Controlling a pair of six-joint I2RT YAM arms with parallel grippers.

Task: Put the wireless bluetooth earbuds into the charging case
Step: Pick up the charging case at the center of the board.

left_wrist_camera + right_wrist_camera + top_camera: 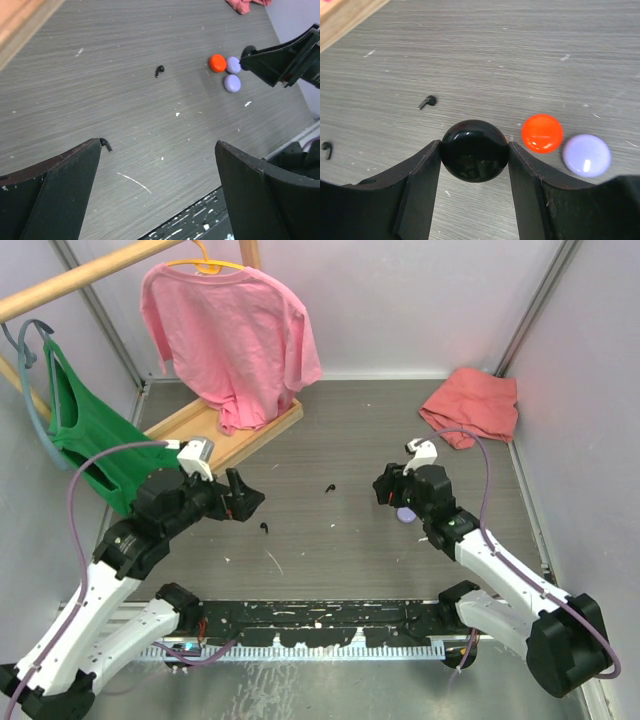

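Note:
My right gripper (pixel 475 148) is shut on a glossy black round charging case (pixel 475 137), one finger on each side, held well above the grey table. Two tiny black earbuds lie loose on the table: one (pixel 427 101) ahead of the case to the left, the other (pixel 326 149) at the far left edge. From above they show as one earbud (pixel 328 489) mid-table and a second earbud (pixel 265 529) nearer my left gripper (pixel 244 499). That left gripper (pixel 159 150) is open and empty, with the nearer earbud (pixel 106 145) peeking out by its left finger.
An orange-red round case (pixel 541 132) and a lilac one (pixel 586 155) sit just right of the held case; a second lilac case (pixel 232 83) shows in the left wrist view. A wooden rack base (pixel 235 435) with a pink shirt (pixel 230 330) stands back left. A red cloth (pixel 472 405) lies back right.

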